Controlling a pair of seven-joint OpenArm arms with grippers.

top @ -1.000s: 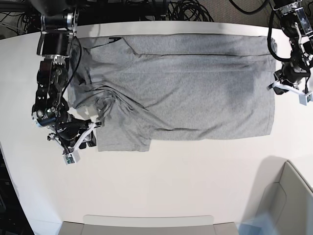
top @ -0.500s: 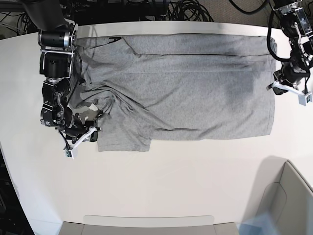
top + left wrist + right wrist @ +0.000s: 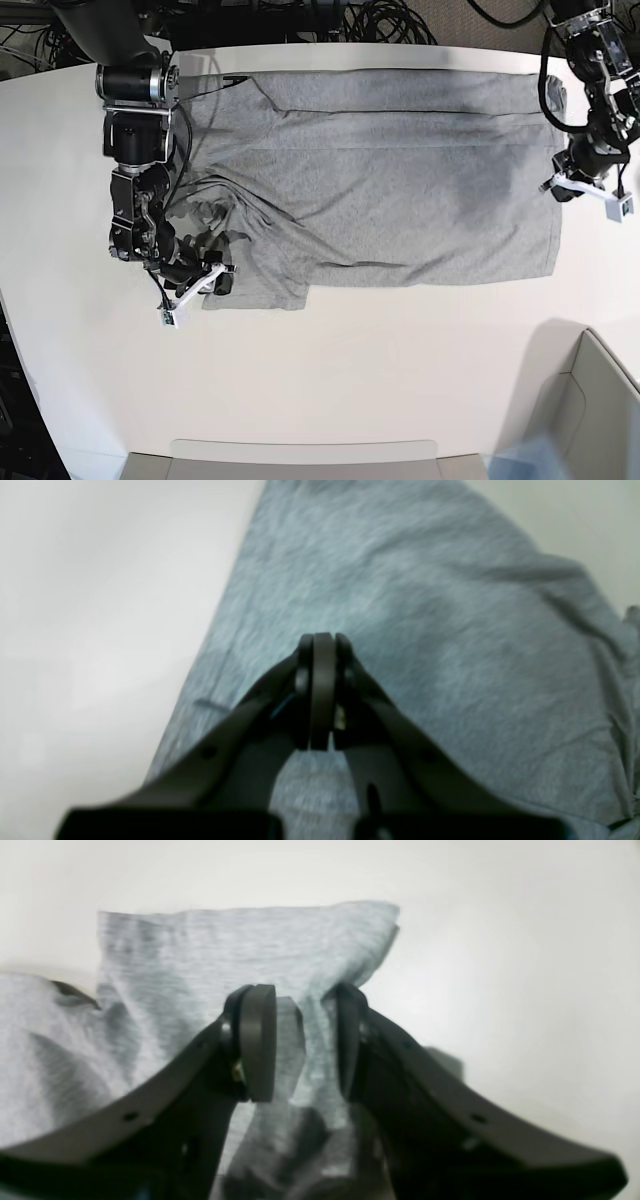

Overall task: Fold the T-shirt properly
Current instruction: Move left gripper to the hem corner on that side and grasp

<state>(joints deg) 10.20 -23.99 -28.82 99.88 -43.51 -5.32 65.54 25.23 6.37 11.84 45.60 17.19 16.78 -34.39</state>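
The heather-grey cotton T-shirt (image 3: 380, 180) lies spread on the white table (image 3: 350, 370); no lettering is legible. Right tool (image 3: 300, 1040): part-open, straddling a sleeve fold. Left tool (image 3: 324, 690): fully closed, empty, above the hem.

Heathered soft knit cloth T-shirt (image 3: 400, 180), smooth matt white table (image 3: 350, 370), matt dark plastic right tool (image 3: 300, 1040)
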